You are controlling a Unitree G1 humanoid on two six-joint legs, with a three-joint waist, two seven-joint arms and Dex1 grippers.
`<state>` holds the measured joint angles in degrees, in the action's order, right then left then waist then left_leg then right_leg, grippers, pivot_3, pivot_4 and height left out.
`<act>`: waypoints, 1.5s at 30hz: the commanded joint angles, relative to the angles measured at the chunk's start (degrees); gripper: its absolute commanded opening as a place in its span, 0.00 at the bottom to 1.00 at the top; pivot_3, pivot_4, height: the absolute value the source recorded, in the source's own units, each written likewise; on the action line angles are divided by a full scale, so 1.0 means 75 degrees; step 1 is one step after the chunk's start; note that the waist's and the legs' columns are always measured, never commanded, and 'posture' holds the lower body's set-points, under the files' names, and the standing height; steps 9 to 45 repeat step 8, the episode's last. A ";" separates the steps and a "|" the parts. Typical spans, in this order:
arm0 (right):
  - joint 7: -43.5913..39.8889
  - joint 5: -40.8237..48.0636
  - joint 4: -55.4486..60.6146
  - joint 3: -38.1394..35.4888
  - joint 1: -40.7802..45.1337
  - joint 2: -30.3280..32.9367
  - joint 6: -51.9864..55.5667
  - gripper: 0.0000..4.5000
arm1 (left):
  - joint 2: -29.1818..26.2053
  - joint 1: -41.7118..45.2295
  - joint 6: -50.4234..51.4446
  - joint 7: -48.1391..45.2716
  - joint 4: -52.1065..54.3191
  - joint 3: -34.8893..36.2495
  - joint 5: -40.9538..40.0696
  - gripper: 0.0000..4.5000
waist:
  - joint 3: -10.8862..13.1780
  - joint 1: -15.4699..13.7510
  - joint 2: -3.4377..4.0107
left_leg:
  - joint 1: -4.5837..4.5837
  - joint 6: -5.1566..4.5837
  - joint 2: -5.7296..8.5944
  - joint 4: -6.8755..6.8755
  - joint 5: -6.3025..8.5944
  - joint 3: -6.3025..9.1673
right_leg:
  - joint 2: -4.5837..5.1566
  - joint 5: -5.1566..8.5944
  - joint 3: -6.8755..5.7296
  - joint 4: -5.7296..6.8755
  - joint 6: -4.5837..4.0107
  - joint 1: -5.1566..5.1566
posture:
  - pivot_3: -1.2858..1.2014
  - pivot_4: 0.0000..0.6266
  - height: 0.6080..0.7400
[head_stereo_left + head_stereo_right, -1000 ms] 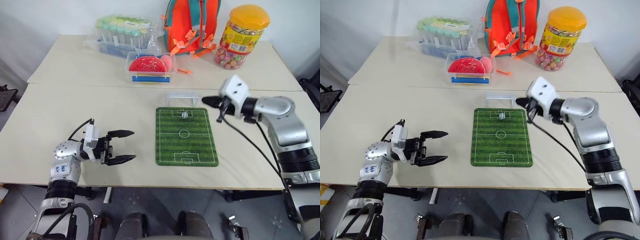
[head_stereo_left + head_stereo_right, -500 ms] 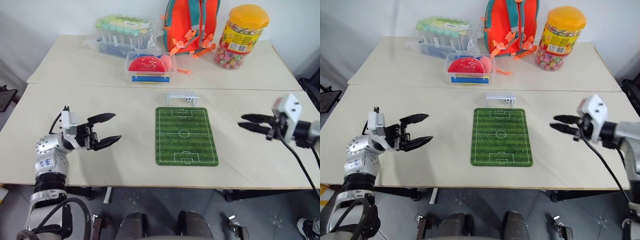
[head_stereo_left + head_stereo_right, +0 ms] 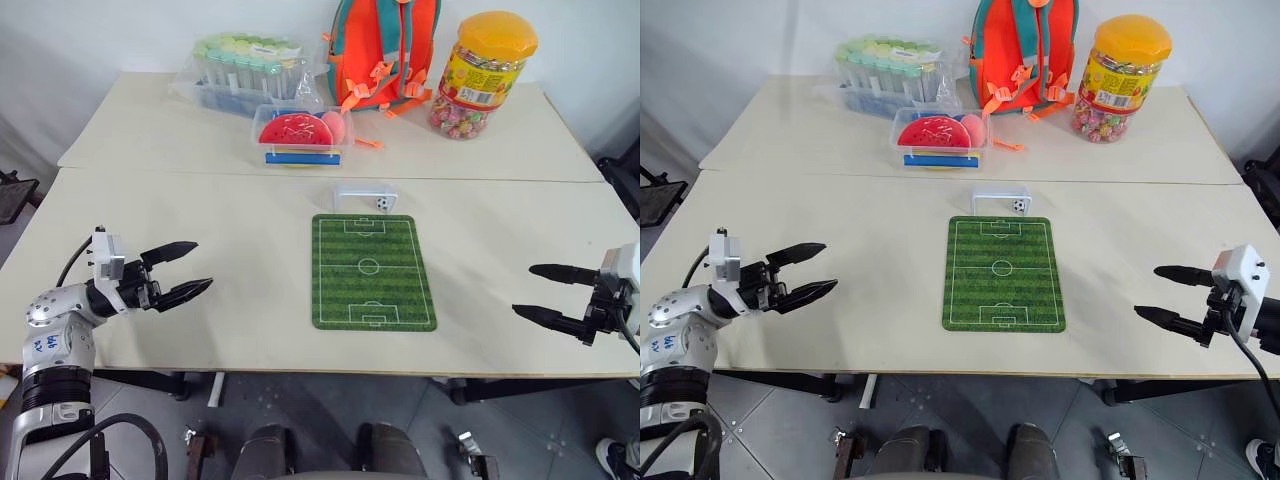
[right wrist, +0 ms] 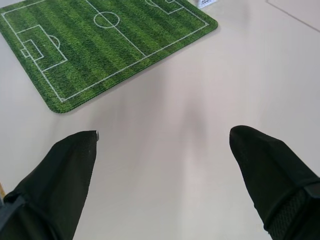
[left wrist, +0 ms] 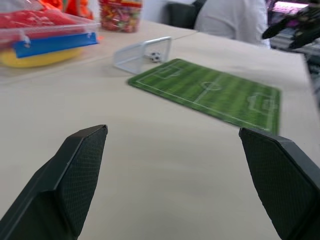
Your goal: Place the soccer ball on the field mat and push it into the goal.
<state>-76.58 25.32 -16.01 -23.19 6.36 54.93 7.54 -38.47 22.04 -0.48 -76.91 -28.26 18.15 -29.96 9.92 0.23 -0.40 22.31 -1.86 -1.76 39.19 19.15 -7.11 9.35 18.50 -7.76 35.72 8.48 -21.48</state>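
Observation:
The tiny soccer ball (image 3: 382, 203) sits inside the white goal (image 3: 364, 196), which stands at the far end of the green field mat (image 3: 372, 271). Both also appear from the left wrist: ball (image 5: 155, 57), goal (image 5: 141, 52), mat (image 5: 210, 92). My left gripper (image 3: 186, 268) hovers open and empty over the table, well to the left of the mat. My right gripper (image 3: 548, 294) is open and empty near the table's front right edge, well to the right of the mat (image 4: 100, 45).
At the back stand a clear box with red and pink things (image 3: 298, 135), a packet of tubes (image 3: 243, 65), an orange and teal backpack (image 3: 385, 48) and a candy jar (image 3: 482, 72). A seam (image 3: 300, 177) crosses the table.
The ball has rolled from the mat's far end into the goal. My right gripper drew back from the goal to the front right and opened. My left gripper moved farther left.

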 commanded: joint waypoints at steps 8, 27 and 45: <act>0.0922 0.0515 0.1260 -0.0791 -0.1057 -0.0404 0.0394 0.99 | 0.0126 -0.0086 0.0114 0.0371 0.0599 0.0073 -0.0134 1.00 | 0.0000 -0.0018 0.0000 | -0.0001 0.0000 0.0003 0.0000 0.0000 0.0000 | 0.0000 0.0000 0.0000 0.0000 0.0001 0.0001 | 0.52 0.24 1.00; 0.0922 0.0515 0.1260 -0.0791 -0.1057 -0.0404 0.0394 0.99 | 0.0126 -0.0086 0.0114 0.0371 0.0599 0.0073 -0.0134 1.00 | 0.0000 -0.0018 0.0000 | -0.0001 0.0000 0.0003 0.0000 0.0000 0.0000 | 0.0000 0.0000 0.0000 0.0000 0.0001 0.0001 | 0.52 0.24 1.00; 0.0922 0.0515 0.1260 -0.0791 -0.1057 -0.0404 0.0394 0.99 | 0.0126 -0.0086 0.0114 0.0371 0.0599 0.0073 -0.0134 1.00 | 0.0000 -0.0018 0.0000 | -0.0001 0.0000 0.0003 0.0000 0.0000 0.0000 | 0.0000 0.0000 0.0000 0.0000 0.0001 0.0001 | 0.52 0.24 1.00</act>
